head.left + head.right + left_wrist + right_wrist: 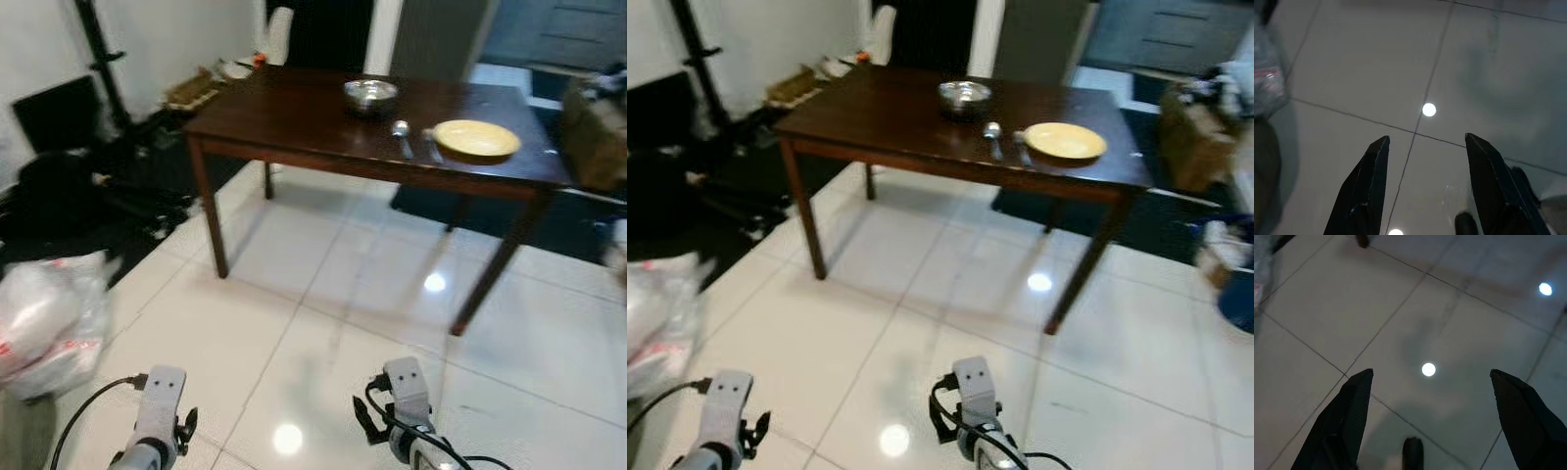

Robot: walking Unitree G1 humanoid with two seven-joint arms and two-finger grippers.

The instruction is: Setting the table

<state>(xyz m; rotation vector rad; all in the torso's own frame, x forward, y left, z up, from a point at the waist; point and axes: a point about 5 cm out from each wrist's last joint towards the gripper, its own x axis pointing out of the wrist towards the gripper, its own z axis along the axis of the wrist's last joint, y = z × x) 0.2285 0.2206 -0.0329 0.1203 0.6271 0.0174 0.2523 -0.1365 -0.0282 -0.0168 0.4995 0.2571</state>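
A dark wooden table [294, 117] stands ahead of me across the tiled floor. On its right part lie a yellow plate [476, 137], a spoon [402, 132] and another piece of cutlery [432, 143] just left of the plate. A steel bowl [370, 94] sits farther back. Both arms hang low near my body. My left gripper [1425, 147] is open over bare tiles with nothing between its fingers. My right gripper [1430, 377] is open too, wide apart, above the floor.
A white plastic bag [44, 318] lies on the floor at my left. Dark bags and a black stand [103, 59] crowd the left wall. A box of clutter [598, 127] sits right of the table. Shiny white tiles [323, 313] stretch between me and the table.
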